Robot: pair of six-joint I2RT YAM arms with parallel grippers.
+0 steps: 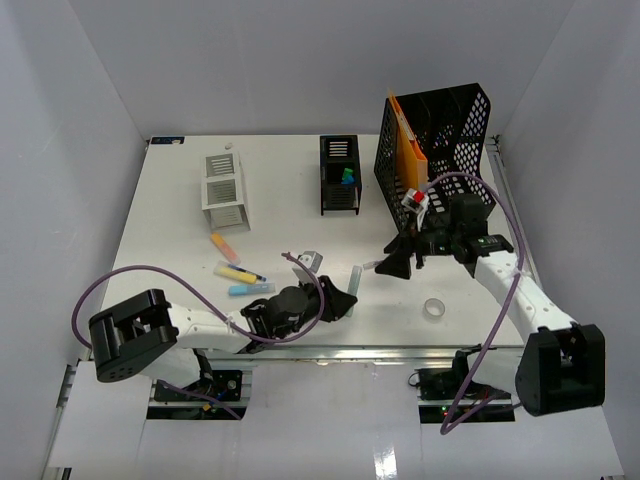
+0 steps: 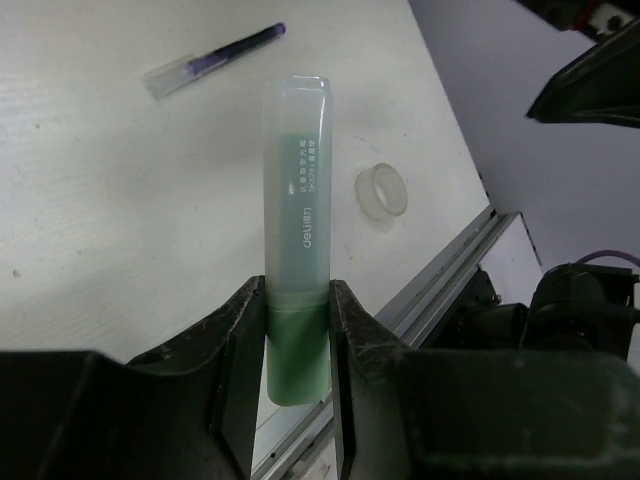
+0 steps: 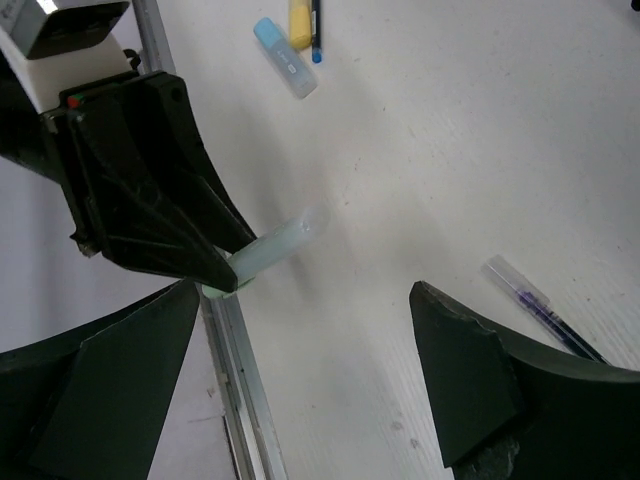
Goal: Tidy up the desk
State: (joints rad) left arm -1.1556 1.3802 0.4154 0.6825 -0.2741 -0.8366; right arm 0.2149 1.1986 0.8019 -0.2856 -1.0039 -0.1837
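The desk is a white tabletop with a metal rail along its near edge. My left gripper is shut on the base of a green highlighter with a clear cap, held just above the desk near the rail. The cap end points away from the fingers. My right gripper hangs open a little to the right, its fingers wide apart and nothing between them. In the right wrist view the highlighter sticks out of the left gripper's black jaws.
A purple-ink pen and a clear tape roll lie near the grippers. Orange, yellow and blue highlighters lie at the left. White mesh organizers, a black pen holder and a black file rack stand behind.
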